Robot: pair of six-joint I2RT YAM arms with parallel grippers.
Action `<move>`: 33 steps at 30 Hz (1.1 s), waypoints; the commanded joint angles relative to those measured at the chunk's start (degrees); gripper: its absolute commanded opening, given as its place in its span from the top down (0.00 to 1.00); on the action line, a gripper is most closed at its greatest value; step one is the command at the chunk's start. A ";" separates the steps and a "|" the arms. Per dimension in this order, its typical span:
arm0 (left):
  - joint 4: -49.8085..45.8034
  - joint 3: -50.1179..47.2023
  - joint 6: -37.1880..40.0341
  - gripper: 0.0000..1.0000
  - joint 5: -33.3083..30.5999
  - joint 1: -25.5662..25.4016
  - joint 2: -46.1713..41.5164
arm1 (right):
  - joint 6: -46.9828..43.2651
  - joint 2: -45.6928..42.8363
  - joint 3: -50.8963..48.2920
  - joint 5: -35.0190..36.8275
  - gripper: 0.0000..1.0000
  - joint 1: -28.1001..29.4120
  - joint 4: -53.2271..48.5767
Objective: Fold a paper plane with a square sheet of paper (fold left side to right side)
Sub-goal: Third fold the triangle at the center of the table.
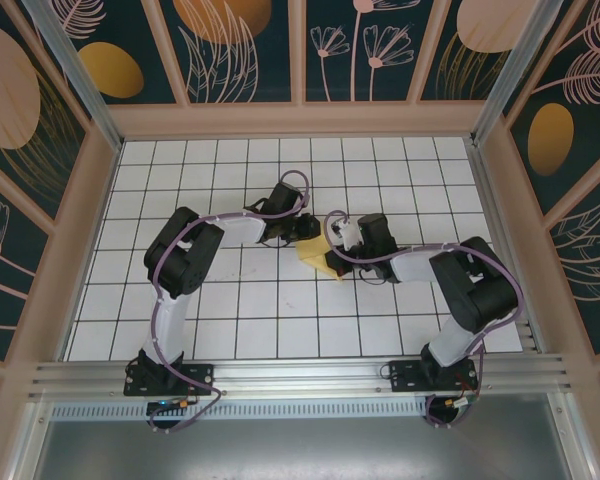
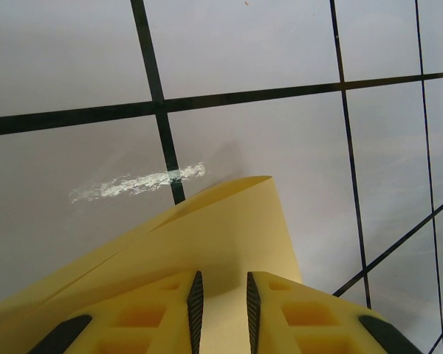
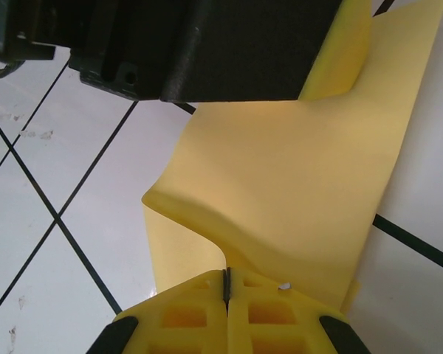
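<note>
Only the right gripper pinches the yellow paper (image 1: pixel 315 252) mid-tabletop (image 1: pixel 280 310), right gripper (image 3: pixel 226 284) clamped tight, left gripper (image 2: pixel 221 299) part open over it, so a hard pull could probably tear or crumple it.

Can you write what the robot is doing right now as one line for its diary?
stage: mid-fold | square sheet of paper: bent, lifted off white grid table | left gripper: on top of paper, jaws narrowly apart | right gripper: shut on paper
</note>
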 commanded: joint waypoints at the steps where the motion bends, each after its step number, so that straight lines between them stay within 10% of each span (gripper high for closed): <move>1: -4.55 -0.30 1.30 0.74 -2.95 -0.40 3.93 | 1.66 1.45 1.51 -2.19 1.00 -1.11 -0.12; 33: -4.04 -0.85 1.03 0.74 -3.18 -0.40 3.75 | 3.64 5.94 3.05 -1.71 1.00 -2.32 -2.16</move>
